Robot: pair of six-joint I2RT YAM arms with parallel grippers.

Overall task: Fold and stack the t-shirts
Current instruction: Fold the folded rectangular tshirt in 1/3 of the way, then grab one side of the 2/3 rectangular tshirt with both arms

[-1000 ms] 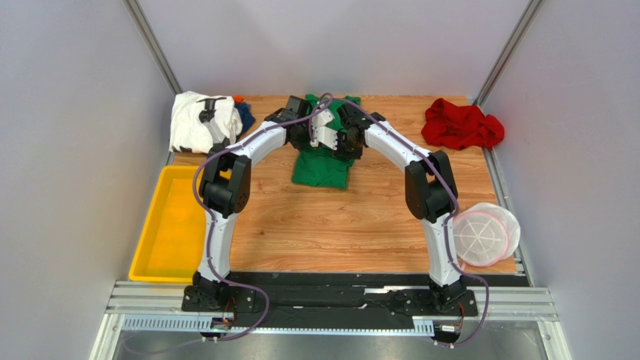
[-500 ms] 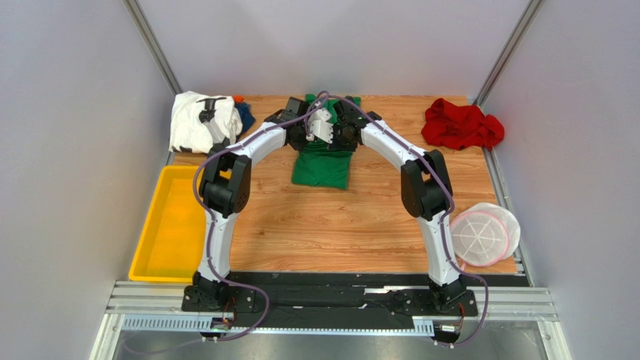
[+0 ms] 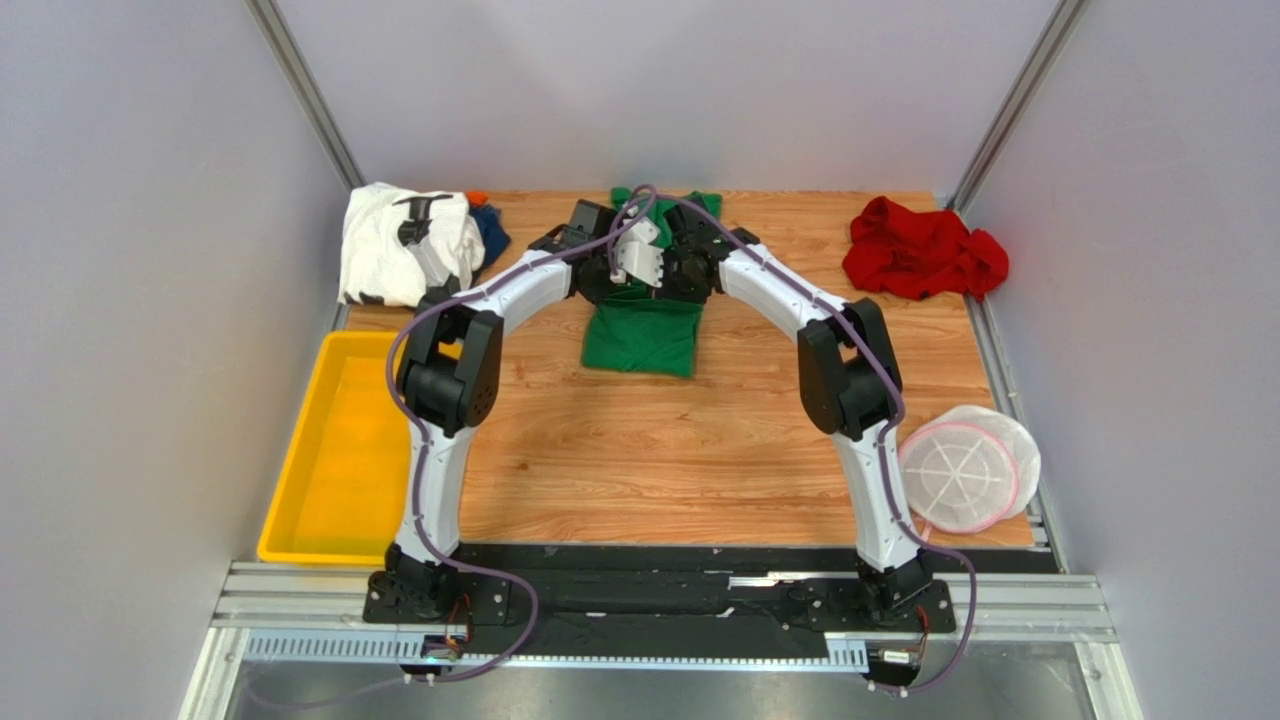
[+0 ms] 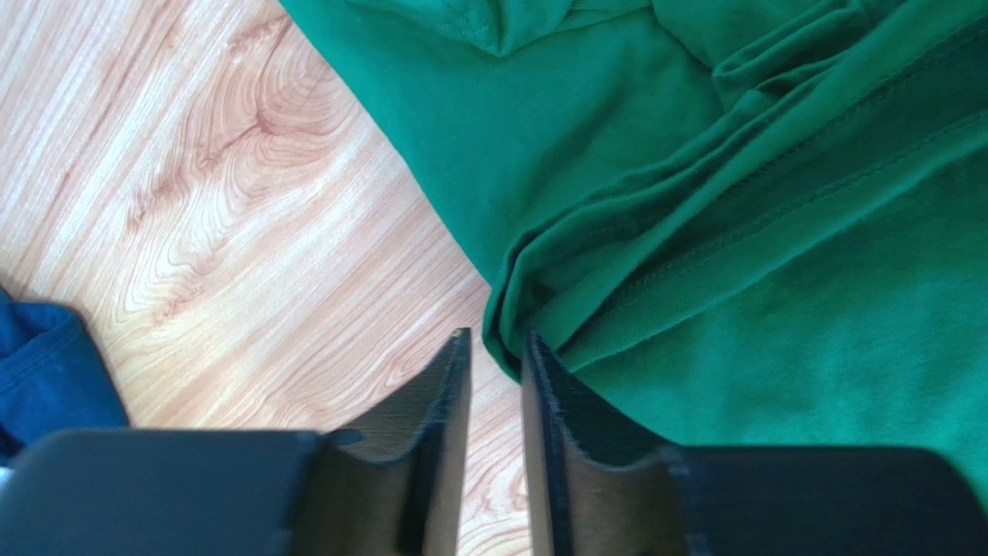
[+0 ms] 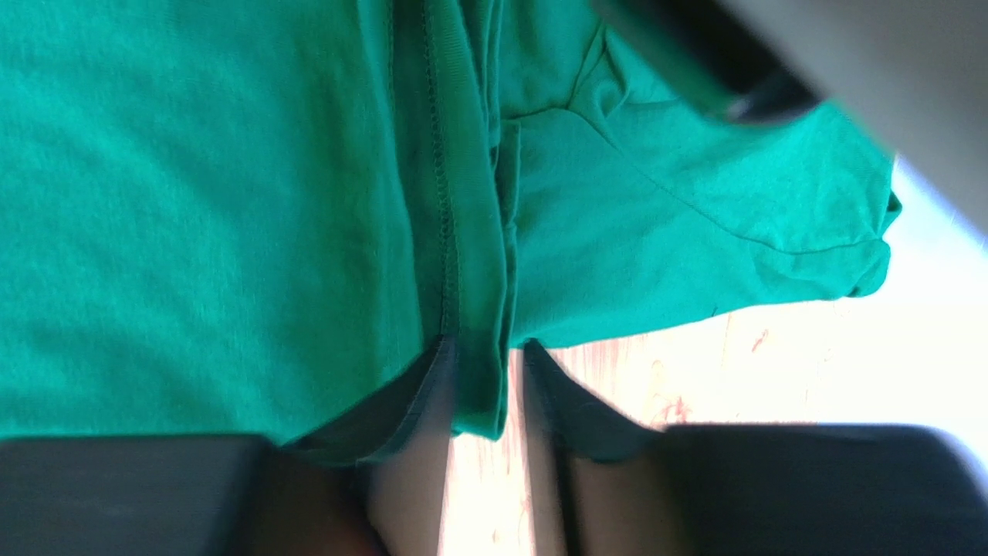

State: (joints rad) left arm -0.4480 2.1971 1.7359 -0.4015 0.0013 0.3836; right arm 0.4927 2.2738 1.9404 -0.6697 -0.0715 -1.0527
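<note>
The bright green t-shirt [image 3: 643, 338] lies partly folded at the far middle of the table. Both grippers meet over its far part. In the left wrist view my left gripper [image 4: 496, 338] stands nearly closed at the shirt's bunched left edge [image 4: 696, 232], with a fold of cloth between its tips. In the right wrist view my right gripper [image 5: 487, 348] is slightly open around a hem of the green shirt [image 5: 232, 209] that runs down between its fingers. The white printed shirt [image 3: 394, 240] and the dark blue shirt [image 3: 490, 233] lie far left. The red shirt [image 3: 920, 251] lies crumpled far right.
A yellow tray [image 3: 323, 450] stands along the left edge. A round white-and-pink mesh basket [image 3: 969, 468] sits at the near right. Grey walls close in the table at the back and sides. A corner of the dark blue cloth [image 4: 46, 371] shows beside my left gripper.
The right gripper has moved a little toward the far end of the green shirt. The other shirts have not moved.
</note>
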